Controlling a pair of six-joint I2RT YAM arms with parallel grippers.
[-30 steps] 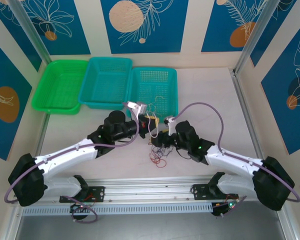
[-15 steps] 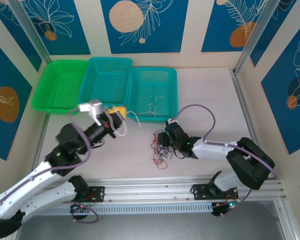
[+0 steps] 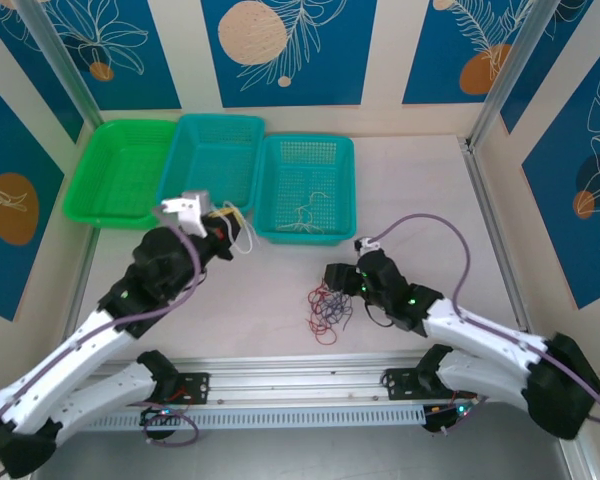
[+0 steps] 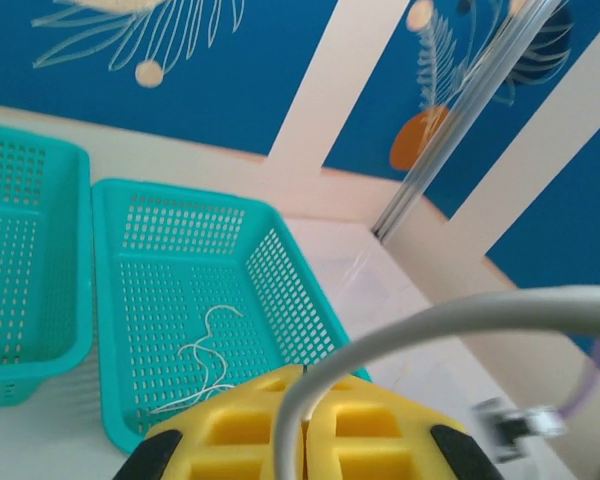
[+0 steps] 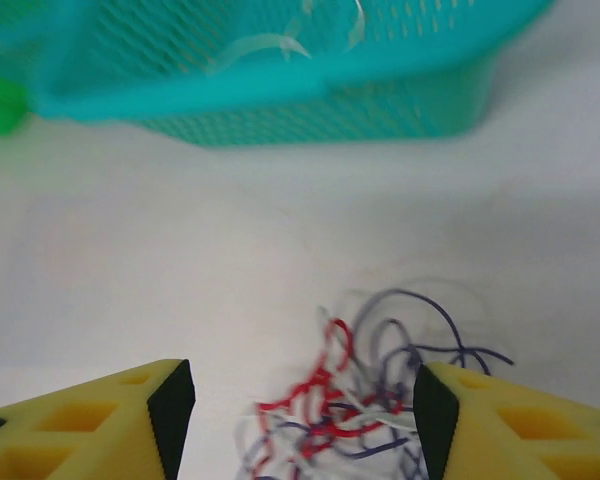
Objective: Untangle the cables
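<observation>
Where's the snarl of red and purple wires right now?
Seen from above, the wire snarl lies on the table, centre-right, beside the right end effector, in front of the rightmost teal basket.

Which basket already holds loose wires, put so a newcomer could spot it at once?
Three baskets line the far edge of the table. Take the right teal basket, next to the middle teal basket and the green basket at the left. Unlike those two, it has a few thin white cables lying on its mesh floor.
</observation>
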